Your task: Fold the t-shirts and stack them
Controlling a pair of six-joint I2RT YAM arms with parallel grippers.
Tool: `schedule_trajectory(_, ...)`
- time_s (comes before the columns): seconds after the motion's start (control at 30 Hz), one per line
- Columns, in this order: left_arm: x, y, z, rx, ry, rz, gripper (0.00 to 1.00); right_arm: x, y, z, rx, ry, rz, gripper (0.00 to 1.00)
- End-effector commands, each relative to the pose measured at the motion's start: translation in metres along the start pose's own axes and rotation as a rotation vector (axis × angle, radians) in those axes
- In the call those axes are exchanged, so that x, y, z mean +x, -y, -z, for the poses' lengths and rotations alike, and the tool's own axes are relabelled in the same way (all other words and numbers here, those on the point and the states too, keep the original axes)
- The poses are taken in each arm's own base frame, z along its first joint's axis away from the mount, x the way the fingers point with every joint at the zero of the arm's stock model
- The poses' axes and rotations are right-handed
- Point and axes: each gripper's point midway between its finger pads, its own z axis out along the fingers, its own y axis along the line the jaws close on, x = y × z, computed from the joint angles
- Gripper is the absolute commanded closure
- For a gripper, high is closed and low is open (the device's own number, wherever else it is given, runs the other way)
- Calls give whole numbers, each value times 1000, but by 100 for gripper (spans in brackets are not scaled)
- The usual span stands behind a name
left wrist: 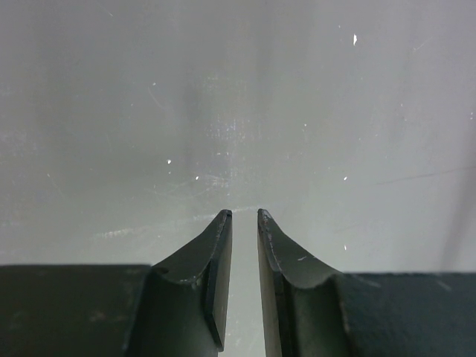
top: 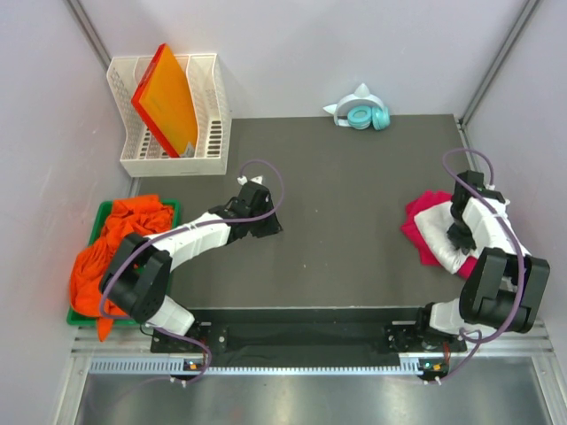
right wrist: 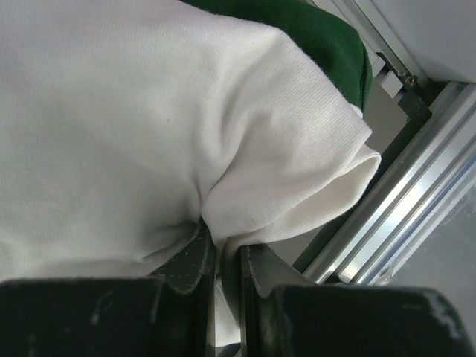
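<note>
A folded white t-shirt [top: 436, 235] lies on a red t-shirt [top: 415, 220] at the right of the dark mat [top: 345, 221]. My right gripper [top: 458, 239] sits on the white shirt. In the right wrist view the gripper [right wrist: 227, 242] is shut on a fold of the white t-shirt [right wrist: 149, 111], with dark green cloth [right wrist: 305, 26] behind it. Over bare mat at centre-left, my left gripper [top: 268, 223] holds nothing. The left wrist view shows this gripper [left wrist: 244, 216] with only a thin slit between the fingers. Orange t-shirts [top: 120, 243] are heaped in a green bin [top: 174, 209] at the left.
A white rack [top: 213, 97] holding an orange folder [top: 166, 99] stands at the back left. Teal headphones [top: 363, 115] lie at the back edge of the mat. An aluminium rail [right wrist: 405, 216] runs close beside the right gripper.
</note>
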Motion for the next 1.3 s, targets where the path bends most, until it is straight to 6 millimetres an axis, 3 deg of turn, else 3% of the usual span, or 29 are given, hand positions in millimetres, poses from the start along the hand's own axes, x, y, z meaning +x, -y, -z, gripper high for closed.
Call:
schedule_trajectory(0.0, -4, 6, -2, 21, 15, -18, 75, 11, 5, 3, -6, -53, -25, 100)
schedule_trajectory(0.03, -4, 6, -2, 22, 16, -16, 75, 4, 4, 8, -24, -20, -45, 99)
schedule_trajectory(0.13, -4, 7, -3, 26, 12, -17, 75, -23, -2, 40, -173, 147, -128, 77)
schedule_trajectory(0.17, -3, 6, -4, 27, 10, -15, 75, -31, -3, 54, -213, 200, -147, 63)
schedule_trajectory(0.37, -1, 10, -4, 44, -2, -21, 75, -56, -8, 90, -274, 283, -168, 39)
schedule_trajectory(0.47, 1, 9, -4, 40, -7, -23, 75, -69, -15, 112, -340, 322, -184, 35)
schedule_trajectory(0.57, 4, 10, -5, 43, -16, -19, 75, -80, -41, 134, -500, 352, -192, 38)
schedule_trajectory(0.63, 4, 12, -6, 49, -24, -14, 75, -76, -63, 138, -614, 326, -191, 47)
schedule_trajectory(0.67, 5, 13, -7, 49, -30, -15, 75, -84, -72, 142, -661, 350, -215, 62)
schedule_trajectory(0.73, 5, 14, -5, 53, -34, -20, 75, -78, -83, 130, -685, 320, -265, 78)
schedule_trajectory(0.77, 5, 14, -4, 47, -38, -20, 76, -82, -87, 127, -693, 329, -295, 91)
schedule_trajectory(0.83, 5, 13, -2, 43, -38, -29, 76, -76, -91, 107, -654, 290, -340, 99)
schedule_trajectory(0.97, 2, 10, 4, 21, -31, -47, 76, -61, -88, 70, -541, 202, -381, 100)
schedule_trajectory(1.27, 6, 2, 6, -14, -38, -56, 76, -10, -44, 4, -364, 49, -557, 100)
